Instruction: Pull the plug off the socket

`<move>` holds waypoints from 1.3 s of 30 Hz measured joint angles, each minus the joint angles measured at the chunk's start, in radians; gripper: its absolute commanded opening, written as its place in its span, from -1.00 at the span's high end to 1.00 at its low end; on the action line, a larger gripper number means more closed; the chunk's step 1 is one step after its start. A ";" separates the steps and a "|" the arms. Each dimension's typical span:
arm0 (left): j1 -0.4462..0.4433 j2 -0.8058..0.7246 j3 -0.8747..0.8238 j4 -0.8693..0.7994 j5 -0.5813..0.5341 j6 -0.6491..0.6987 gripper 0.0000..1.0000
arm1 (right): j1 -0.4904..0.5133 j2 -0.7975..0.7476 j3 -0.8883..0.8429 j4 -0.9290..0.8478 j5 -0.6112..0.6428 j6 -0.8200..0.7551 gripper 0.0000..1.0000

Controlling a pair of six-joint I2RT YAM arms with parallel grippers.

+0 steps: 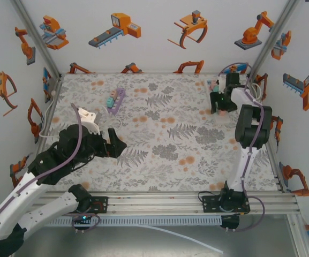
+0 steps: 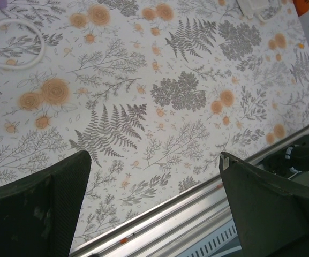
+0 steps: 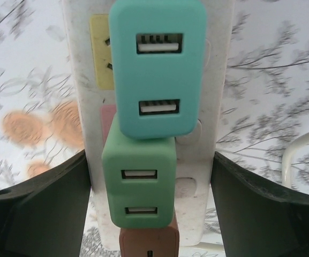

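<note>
Two pincers are mine, and the right pincer (image 1: 219, 104) reaches to the far right corner of the table (image 1: 170, 150), where the white socket strip (image 3: 82, 80) is held just over the flowered top. From my right wrist I see three plugs in a row on that strip: a teal plug (image 3: 157, 69) uppermost, a green plug (image 3: 138, 187) touching it, and a brown plug (image 3: 148, 243) just below the green one. My right fingers (image 3: 42, 209) are spread, one on each side of the green plug, with white strip showing between each finger and the plug, so I pinch the strip itself. The teal and green plugs sit pushed into the strip. My left pincer (image 1: 118, 143) hangs over the left half of the table, spread wide and holding nothing; below it are bare table top and the metal rail (image 2: 197, 219) at the near edge. A purple socket strip (image 1: 117, 99) lies well apart, towards the far left corner, and a white cable (image 2: 12, 40) curls on the table
</note>
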 measured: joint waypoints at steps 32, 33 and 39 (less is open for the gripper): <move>0.000 -0.085 -0.232 0.066 -0.074 -0.050 -0.94 | 0.532 -0.280 -0.410 -0.003 -0.203 -0.795 -0.17; 0.000 -0.084 -0.244 0.070 -0.074 -0.050 -0.94 | 0.541 -0.289 -0.422 0.010 -0.203 -0.799 -0.24; 0.000 -0.084 -0.284 0.090 -0.079 -0.051 -0.94 | 0.547 -0.359 -0.512 0.088 -0.207 -0.793 -0.64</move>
